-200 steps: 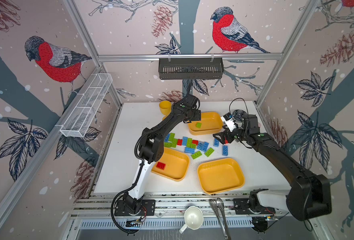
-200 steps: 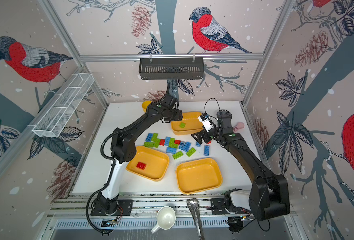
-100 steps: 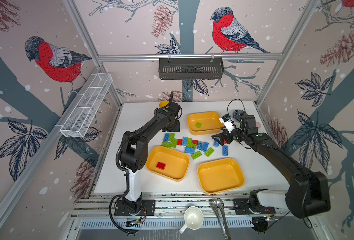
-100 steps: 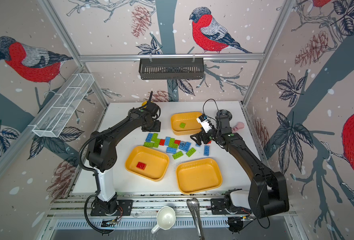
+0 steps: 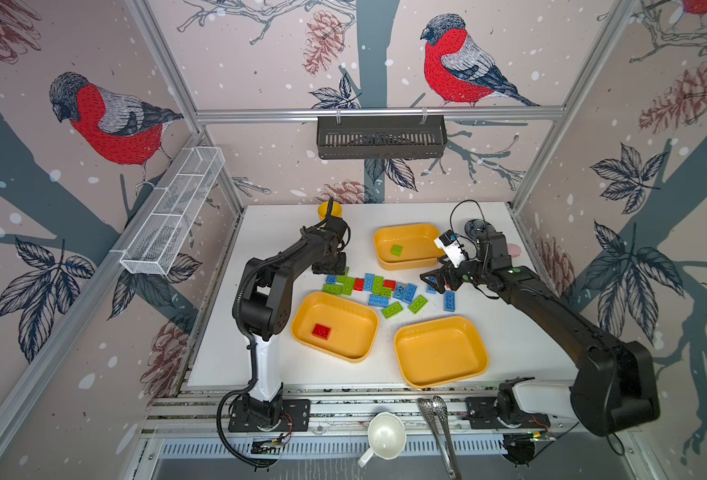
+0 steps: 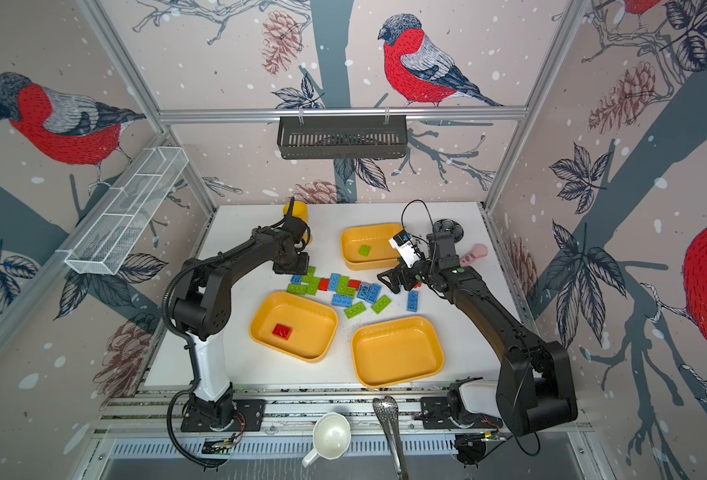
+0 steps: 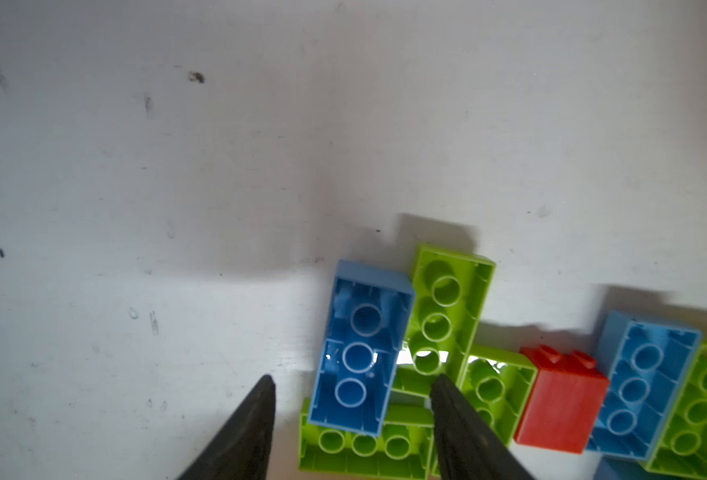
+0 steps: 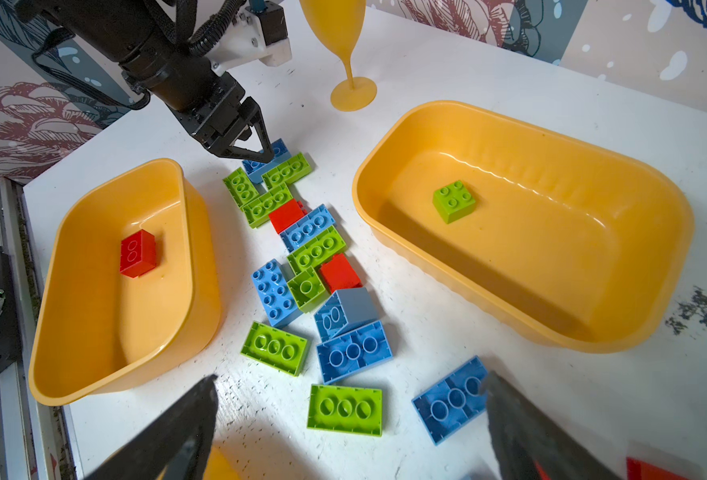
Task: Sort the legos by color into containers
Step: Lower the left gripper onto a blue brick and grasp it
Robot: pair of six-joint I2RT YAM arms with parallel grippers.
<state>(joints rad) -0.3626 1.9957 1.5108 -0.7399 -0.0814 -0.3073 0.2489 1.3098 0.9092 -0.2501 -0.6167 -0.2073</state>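
Left hand (image 7: pixel 352 382) half-spread astride blue lego (image 7: pixel 362 332), left end of lego pile (image 5: pixel 376 286), mid-frame. Right hand (image 8: pixel 352 376) wide, nothing held, above surface (image 8: pixel 426 62).

The left arm (image 5: pixel 289 257) swung away from the far yellow-orange plastic tray (image 5: pixel 416 237), where it had hung above the small square green studded brick (image 5: pixel 396 249), passed the yellow plastic goblet (image 8: pixel 352 94) and came down at the left end of the loose red, green and blue plastic bricks (image 5: pixel 374 286) on the white counter (image 5: pixel 277 232). The left gripper (image 7: pixel 352 382) narrowed its jaws, which ended apart on either side of an upturned blue rectangular brick (image 7: pixel 362 345). The right gripper (image 8: pixel 352 378) shifted only slightly toward the bricks.
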